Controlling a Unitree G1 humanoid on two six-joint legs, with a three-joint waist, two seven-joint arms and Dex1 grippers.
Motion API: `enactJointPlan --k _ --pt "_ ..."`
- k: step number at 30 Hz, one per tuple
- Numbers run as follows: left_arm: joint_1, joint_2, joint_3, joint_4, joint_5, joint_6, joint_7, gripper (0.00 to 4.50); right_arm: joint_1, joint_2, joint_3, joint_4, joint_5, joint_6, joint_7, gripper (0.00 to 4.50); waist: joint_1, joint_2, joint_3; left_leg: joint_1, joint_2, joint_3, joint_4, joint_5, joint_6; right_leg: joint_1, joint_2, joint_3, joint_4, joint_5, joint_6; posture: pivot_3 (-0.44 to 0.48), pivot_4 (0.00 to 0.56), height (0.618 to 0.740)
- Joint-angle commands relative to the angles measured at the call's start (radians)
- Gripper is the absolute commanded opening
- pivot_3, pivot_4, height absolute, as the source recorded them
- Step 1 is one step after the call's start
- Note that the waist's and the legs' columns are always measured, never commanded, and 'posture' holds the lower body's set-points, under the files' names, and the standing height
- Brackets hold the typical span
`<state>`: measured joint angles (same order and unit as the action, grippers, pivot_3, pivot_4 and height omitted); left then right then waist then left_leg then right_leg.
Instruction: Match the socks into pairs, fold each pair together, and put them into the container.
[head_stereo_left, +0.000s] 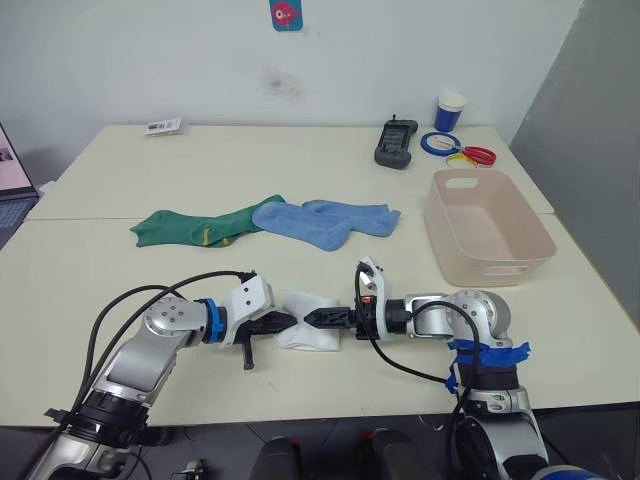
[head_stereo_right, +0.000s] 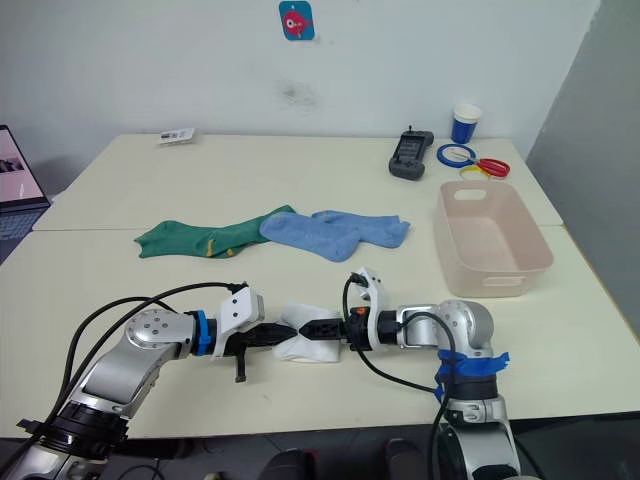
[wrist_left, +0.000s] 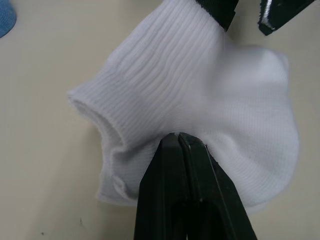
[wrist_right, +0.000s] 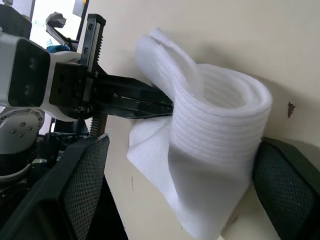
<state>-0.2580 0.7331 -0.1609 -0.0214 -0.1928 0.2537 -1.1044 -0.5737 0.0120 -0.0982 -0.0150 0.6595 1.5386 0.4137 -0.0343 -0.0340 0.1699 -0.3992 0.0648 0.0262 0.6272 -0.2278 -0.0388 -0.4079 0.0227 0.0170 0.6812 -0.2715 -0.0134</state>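
Low centre of the frame, the left gripper (head_stereo_left: 284, 322) pinches the white socks (head_stereo_left: 308, 333) with closed jaws; the right gripper (head_stereo_left: 310, 320) straddles them, jaws open.

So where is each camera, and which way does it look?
Left eye view: on the robot's head, looking forward and down at the table; both arms show, with the left tool and right tool.
Right eye view: beside it, same scene, same arms.
Left wrist view: on the left wrist, looking along its shut fingers at the white socks.
Right wrist view: on the right wrist, its fingers either side of the white socks; the left tool shows too.
All four share the white socks.
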Motion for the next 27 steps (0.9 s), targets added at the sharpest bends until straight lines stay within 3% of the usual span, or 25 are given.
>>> enactJointPlan --k 1,6,8,20,26,27 --pt "0.011 0.003 -0.029 0.008 0.026 0.021 -0.002 0.0 0.002 0.043 0.016 0.017 0.009 0.002 -0.009 4.48 0.0 0.0 0.0 0.0 0.0 0.0 0.0 0.0 0.0 0.0 0.0 0.0 0.0 0.0 0.0 0.0 0.15 0.74" --pt "0.012 0.003 -0.027 0.001 0.023 0.028 0.0 0.0 0.007 0.059 0.018 0.048 -0.007 -0.029 -0.018 4.48 0.0 0.0 0.0 0.0 0.0 0.0 0.0 0.0 0.0 0.0 0.0 0.0 0.0 0.0 0.0 0.0 0.15 0.74" --pt "0.013 0.004 -0.026 -0.002 0.022 0.031 0.0 0.0 0.007 0.058 0.02 0.059 -0.015 -0.05 -0.021 4.1 0.0 0.0 0.0 0.0 0.0 0.0 0.0 0.0 0.0 0.0 0.0 0.0 0.0 0.0 0.0 0.0 0.15 0.74" --pt "0.018 0.005 0.009 -0.029 -0.021 0.039 -0.015 0.0 0.011 0.039 0.03 0.074 -0.008 -0.081 -0.019 0.01 0.0 0.0 0.0 0.0 0.0 0.0 0.0 0.0 0.0 0.0 0.0 0.0 0.0 0.0 0.0 0.0 0.15 0.74" --pt "0.04 0.004 0.118 -0.124 -0.177 0.062 -0.052 0.0 0.014 -0.017 0.034 0.021 0.006 -0.084 0.006 0.01 -0.001 0.0 0.0 -0.002 0.0 0.0 0.0 0.0 0.0 -0.001 0.0 0.0 -0.001 0.0 0.0 0.0 0.15 0.74" --pt "0.039 0.009 0.144 -0.155 -0.224 0.103 -0.054 0.39 0.014 -0.032 0.031 0.001 0.012 -0.081 0.011 0.0 0.0 0.0 0.001 -0.002 0.0 0.0 0.0 0.0 0.0 -0.002 0.0 0.0 -0.001 0.0 0.0 0.0 0.15 0.74"
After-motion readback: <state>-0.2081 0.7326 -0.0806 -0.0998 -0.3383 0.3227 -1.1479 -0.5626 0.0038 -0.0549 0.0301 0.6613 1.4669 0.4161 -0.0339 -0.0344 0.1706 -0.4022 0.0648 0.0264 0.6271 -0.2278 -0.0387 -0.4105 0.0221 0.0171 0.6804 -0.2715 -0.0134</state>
